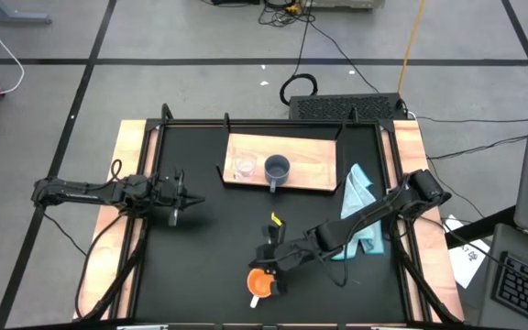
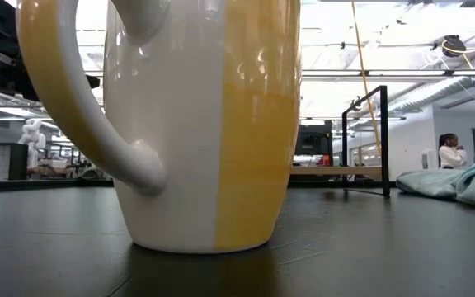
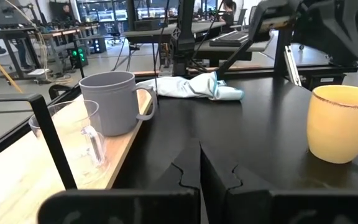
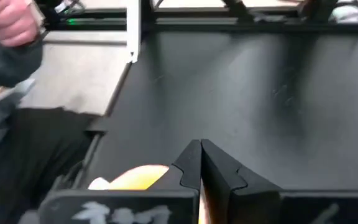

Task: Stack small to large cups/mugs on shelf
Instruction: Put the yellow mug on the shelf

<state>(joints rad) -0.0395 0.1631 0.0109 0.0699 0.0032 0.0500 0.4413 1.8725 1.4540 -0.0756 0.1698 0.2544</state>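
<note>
High view: the shelf (image 1: 314, 179), a light-wood board, lay at 12 o'clock on the black tabletop (image 1: 218, 238). On it stood the clear glass cup (image 1: 243, 169) and, just beside it, the blue-grey mug (image 1: 277, 169), side by side, not nested. The orange mug (image 1: 260, 283) sat well apart at 6 o'clock, off the shelf. Right hand (image 1: 270, 264) hovered just beside it, fingers pressed together, holding nothing. Left hand (image 1: 187, 200) waited at 9 o'clock, also pressed shut and empty. Light-blue cloth (image 1: 359, 195) lay at 3 o'clock.

Low view: the orange mug (image 2: 196, 124) filled the frame, upright on the tabletop, white handle showing.

Left wrist view: glass cup (image 3: 79, 134) and blue-grey mug (image 3: 112, 101) on the board, orange mug (image 3: 340, 123) apart.

Right wrist view: closed fingers (image 4: 188, 167) over the orange rim (image 4: 138, 177).

Judgement: nothing stacked yet; the whole nesting remained.
</note>
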